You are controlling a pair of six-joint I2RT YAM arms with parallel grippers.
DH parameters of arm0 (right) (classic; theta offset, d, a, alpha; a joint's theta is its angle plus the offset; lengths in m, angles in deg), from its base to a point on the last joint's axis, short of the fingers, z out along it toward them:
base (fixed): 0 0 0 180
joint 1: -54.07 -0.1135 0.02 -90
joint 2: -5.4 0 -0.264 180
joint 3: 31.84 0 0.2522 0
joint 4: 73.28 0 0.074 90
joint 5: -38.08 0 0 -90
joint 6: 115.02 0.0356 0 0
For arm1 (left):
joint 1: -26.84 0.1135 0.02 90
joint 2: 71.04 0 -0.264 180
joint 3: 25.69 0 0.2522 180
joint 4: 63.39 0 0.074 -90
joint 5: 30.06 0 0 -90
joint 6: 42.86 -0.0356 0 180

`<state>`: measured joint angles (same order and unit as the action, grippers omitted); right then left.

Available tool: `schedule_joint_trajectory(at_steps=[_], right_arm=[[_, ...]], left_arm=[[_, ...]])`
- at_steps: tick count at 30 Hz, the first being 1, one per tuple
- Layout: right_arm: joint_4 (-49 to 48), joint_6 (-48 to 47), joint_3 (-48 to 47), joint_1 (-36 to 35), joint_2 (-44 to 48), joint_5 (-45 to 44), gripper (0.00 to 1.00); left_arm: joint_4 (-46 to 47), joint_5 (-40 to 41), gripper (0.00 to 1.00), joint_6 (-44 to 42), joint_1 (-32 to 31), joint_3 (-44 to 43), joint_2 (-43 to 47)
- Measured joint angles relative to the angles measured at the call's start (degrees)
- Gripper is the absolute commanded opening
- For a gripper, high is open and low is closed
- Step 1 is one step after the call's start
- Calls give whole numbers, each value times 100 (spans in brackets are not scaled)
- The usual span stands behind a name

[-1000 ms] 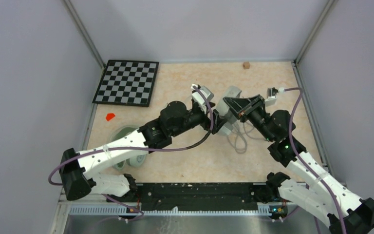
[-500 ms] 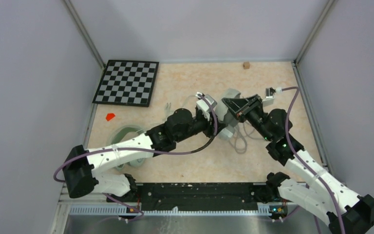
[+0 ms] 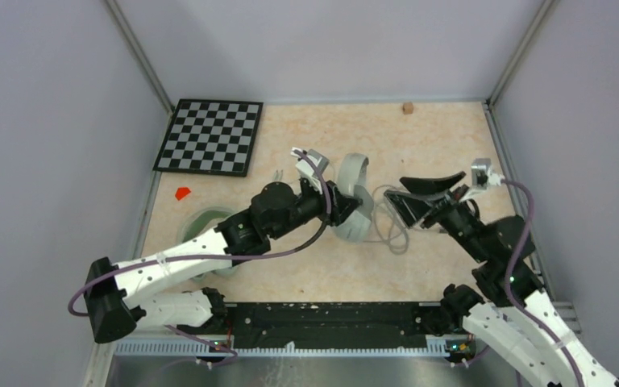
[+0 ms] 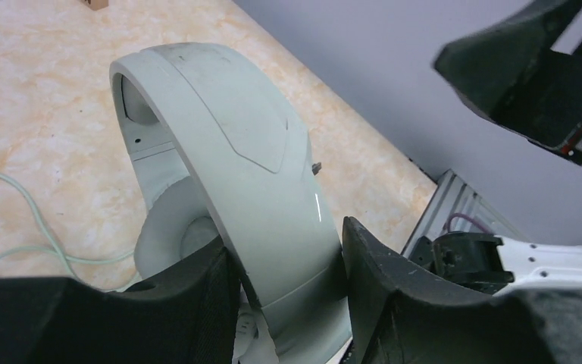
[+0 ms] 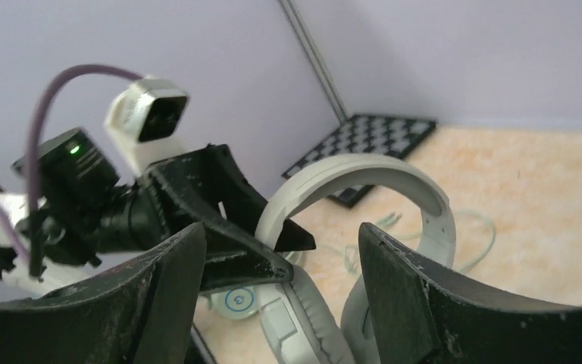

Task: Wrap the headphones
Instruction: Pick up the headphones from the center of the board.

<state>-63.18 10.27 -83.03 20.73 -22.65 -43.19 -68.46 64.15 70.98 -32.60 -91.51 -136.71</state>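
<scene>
The white headphones (image 3: 355, 171) are held up in the air above mid-table, and my left gripper (image 3: 348, 206) is shut on them. The left wrist view has the pale shell (image 4: 235, 144) wedged between the two black fingers (image 4: 288, 292). My right gripper (image 3: 416, 196) hangs open just right of the headset, touching nothing. Its wrist view looks between the spread fingers (image 5: 273, 303) at the white band (image 5: 364, 171). The grey cable (image 3: 392, 224) lies looped on the table between the arms. The mint-green headphones (image 3: 203, 219) lie at the left, mostly hidden under my left arm; one of their cups (image 5: 239, 298) shows in the right wrist view.
A checkerboard (image 3: 209, 135) lies at the back left, with a small red piece (image 3: 182, 193) in front of it. A small brown cube (image 3: 408, 107) sits by the back wall. A pale-green cable (image 4: 23, 208) trails on the table. Walls close in on three sides.
My right gripper has opened, let go of the white headphones and drawn back to the right. My left gripper has shut on them and carried them slightly left.
</scene>
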Motion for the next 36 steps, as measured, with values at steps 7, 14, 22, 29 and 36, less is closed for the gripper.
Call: schedule_joint_trajectory(at_steps=[7, 14, 22, 29, 36], right_arm=[[-245, -1480, 249, -4, 350, 1499, 87], [-39, -1926, 385, -149, -511, 2131, 87], [-411, -2037, 560, -533, -940, 1950, 74], [-1045, -1429, 831, -595, -1198, 1744, 41], [-1969, -739, 1054, -699, -1193, 1945, 13]], left_arm=[[-17, -13, 29, 341, 0, -11, 243], [-101, 61, 28, 393, 0, -249, 212], [39, 184, 28, 483, 0, -354, 201], [387, 284, 28, 693, 2, -354, 208], [802, 321, 47, 815, 15, -236, 245]])
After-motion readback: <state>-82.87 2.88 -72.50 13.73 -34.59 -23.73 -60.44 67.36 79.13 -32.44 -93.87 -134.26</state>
